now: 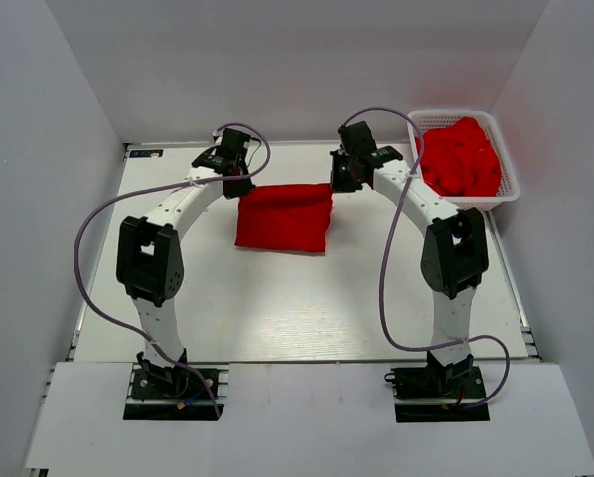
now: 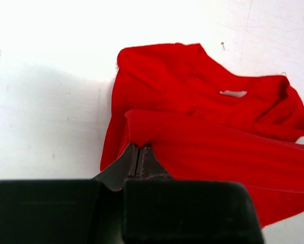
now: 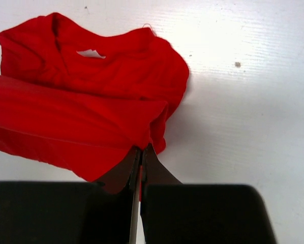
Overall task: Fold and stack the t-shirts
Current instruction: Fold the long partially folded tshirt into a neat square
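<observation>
One red t-shirt [image 1: 283, 217] lies partly folded at the back middle of the table, its far edge lifted. My left gripper [image 1: 239, 185] is shut on that edge's left corner; in the left wrist view the cloth [image 2: 213, 132] is pinched at the gripper [image 2: 139, 146]. On the right corner my right gripper [image 1: 339, 181] is shut too, the t-shirt [image 3: 86, 96] caught at the gripper [image 3: 142, 148]. The collar opening with its white label shows beyond the raised fold in both wrist views. More red t-shirts [image 1: 461, 156] sit heaped in the basket.
A white mesh basket [image 1: 508, 192] stands at the back right corner, close to the right arm. White walls enclose the table on the left, back and right. The arm bases are bolted at the near edge.
</observation>
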Controlling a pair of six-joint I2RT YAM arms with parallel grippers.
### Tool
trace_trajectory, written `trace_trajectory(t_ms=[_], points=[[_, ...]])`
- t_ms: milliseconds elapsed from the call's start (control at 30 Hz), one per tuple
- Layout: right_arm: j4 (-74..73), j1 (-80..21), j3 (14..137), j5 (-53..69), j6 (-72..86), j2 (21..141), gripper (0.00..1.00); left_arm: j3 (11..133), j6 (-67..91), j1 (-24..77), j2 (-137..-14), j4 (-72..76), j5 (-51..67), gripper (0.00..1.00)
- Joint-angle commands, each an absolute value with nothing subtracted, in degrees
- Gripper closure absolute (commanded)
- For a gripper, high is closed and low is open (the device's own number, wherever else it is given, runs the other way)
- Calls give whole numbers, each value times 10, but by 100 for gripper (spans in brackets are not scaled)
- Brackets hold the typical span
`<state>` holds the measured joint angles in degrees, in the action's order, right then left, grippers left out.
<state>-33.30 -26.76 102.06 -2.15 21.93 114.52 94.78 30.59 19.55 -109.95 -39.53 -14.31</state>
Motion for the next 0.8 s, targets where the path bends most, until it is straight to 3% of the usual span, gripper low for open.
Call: trace_trajectory(t_ms=[0, 300, 333, 367, 400, 433, 500, 633, 667, 767], points=[[-345, -244, 1064, -22, 205, 1164, 100, 977, 282, 173, -1106, -366, -146, 100], [-338, -223, 1092, -5, 219, 1213, 100, 1000, 244, 167, -1164, -303, -97, 98], [-334, -221, 1092, 15, 221, 1215, 100, 1000, 239, 167, -1172, -291, -89, 95], [-323, -220, 1092, 21, 221, 1222, 100, 1000, 239, 167, -1172, -285, -89, 80], [-319, -217, 1097, 26, 218, 1226, 95, 1000, 232, 162, -1178, -278, -80, 70], [-317, -215, 1099, 32, 219, 1233, 76, 1000, 232, 162, -1178, -266, -80, 38], [-318, -213, 1125, 33, 219, 1249, 54, 1000, 232, 162, -1178, -248, -80, 0], [-322, -207, 1151, 41, 216, 1248, 28, 1013, 212, 156, -1167, -234, -55, 0], [-322, -207, 1146, 40, 215, 1245, 10, 1013, 212, 156, -1167, -234, -55, 0], [-306, -209, 1112, 39, 205, 1211, 10, 1002, 199, 156, -1144, -229, -45, 0]])
